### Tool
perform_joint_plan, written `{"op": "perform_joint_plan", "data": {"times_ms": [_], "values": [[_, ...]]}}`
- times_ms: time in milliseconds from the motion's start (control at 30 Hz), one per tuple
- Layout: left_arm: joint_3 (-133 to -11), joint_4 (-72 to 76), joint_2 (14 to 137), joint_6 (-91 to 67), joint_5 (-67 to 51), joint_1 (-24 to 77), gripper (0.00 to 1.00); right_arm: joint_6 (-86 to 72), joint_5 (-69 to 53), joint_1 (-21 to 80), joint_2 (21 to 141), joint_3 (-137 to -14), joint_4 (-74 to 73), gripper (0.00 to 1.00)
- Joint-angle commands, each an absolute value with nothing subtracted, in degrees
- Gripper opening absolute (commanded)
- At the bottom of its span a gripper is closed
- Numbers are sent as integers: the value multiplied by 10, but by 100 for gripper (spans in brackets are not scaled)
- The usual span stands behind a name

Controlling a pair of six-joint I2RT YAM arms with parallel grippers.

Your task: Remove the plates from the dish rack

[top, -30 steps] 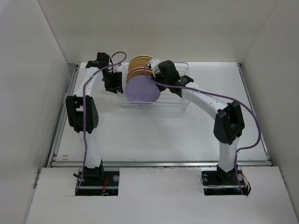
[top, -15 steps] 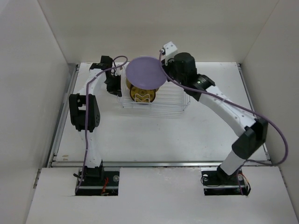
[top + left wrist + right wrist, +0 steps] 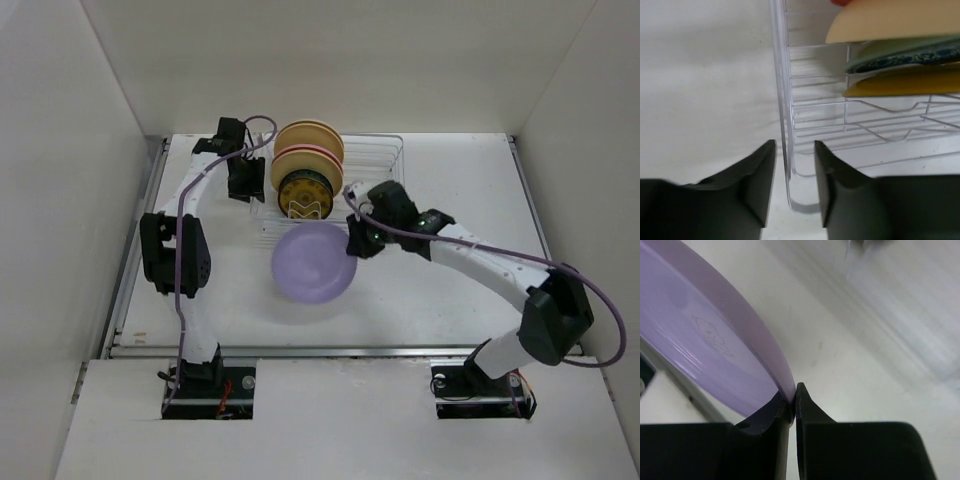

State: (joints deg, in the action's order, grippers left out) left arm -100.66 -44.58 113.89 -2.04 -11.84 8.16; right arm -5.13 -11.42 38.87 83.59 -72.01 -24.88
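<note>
The lavender plate point(image 3: 313, 263) is out of the dish rack point(image 3: 388, 148), rim-clamped in the right end effector point(image 3: 792, 400) over the near counter point(image 3: 420, 305), not yet released; cream, amber and teal plates point(image 3: 308, 165) stand in the rack, where the open left end effector point(image 3: 794, 147) straddles its left wall.

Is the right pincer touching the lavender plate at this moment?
Touching. The right wrist view shows it plainly: both fingers of the right pincer pinch the rim of the lavender plate, with no gap on either side.
</note>
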Motion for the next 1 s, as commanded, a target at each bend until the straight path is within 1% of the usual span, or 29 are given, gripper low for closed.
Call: {"op": "perform_joint_plan", "data": {"times_ms": [0, 33, 100, 200, 267, 333, 367, 433, 467, 533, 567, 600, 633, 667, 767, 833, 867, 933, 967], "values": [[-999, -411, 1054, -6, -82, 93, 38, -156, -191, 409, 847, -644, -245, 0], [-994, -401, 1045, 2, -68, 93, 47, -169, -191, 409, 847, -632, -233, 0], [-989, -384, 1019, 31, -51, 108, 56, -192, -196, 414, 852, -607, -200, 0], [-975, -364, 990, 75, -38, 129, 58, -216, -177, 414, 882, -601, -194, 0], [-975, -359, 984, 124, -38, 142, 56, -230, -171, 414, 904, -601, -205, 8], [-975, -359, 994, 160, -38, 168, 54, -230, -169, 414, 938, -612, -216, 13], [-981, -368, 1002, 197, -33, 177, 54, -230, -169, 414, 946, -612, -216, 22], [-997, -390, 1038, 232, -33, 202, 54, -230, -169, 414, 961, -617, -216, 31], [-1018, -410, 1052, 244, -33, 208, 59, -230, -164, 414, 966, -622, -216, 37], [-1034, -410, 1085, 258, 2, 227, 59, -230, -158, 414, 961, -627, -221, 41], [-1040, -397, 1093, 258, 16, 232, 59, -230, -152, 414, 949, -628, -221, 45], [-1045, -387, 1099, 258, 41, 232, 60, -230, -152, 414, 941, -635, -221, 54], [-1045, -375, 1105, 264, 53, 240, 62, -230, -146, 414, 932, -635, -221, 59], [-1045, -352, 1110, 273, 70, 246, 62, -230, -135, 414, 912, -640, -229, 61], [-1045, -326, 1135, 279, 83, 251, 62, -223, -120, 414, 887, -652, -256, 61], [-1069, -326, 1148, 279, 89, 251, 62, -211, -114, 414, 868, -652, -266, 61], [-1075, -334, 1155, 279, 81, 251, 59, -211, -114, 414, 861, -652, -266, 61], [-1086, -344, 1166, 279, 81, 251, 49, -211, -100, 414, 851, -652, -280, 61], [-1086, -345, 1166, 279, 81, 251, 40, -211, -95, 414, 843, -652, -280, 61]]}}
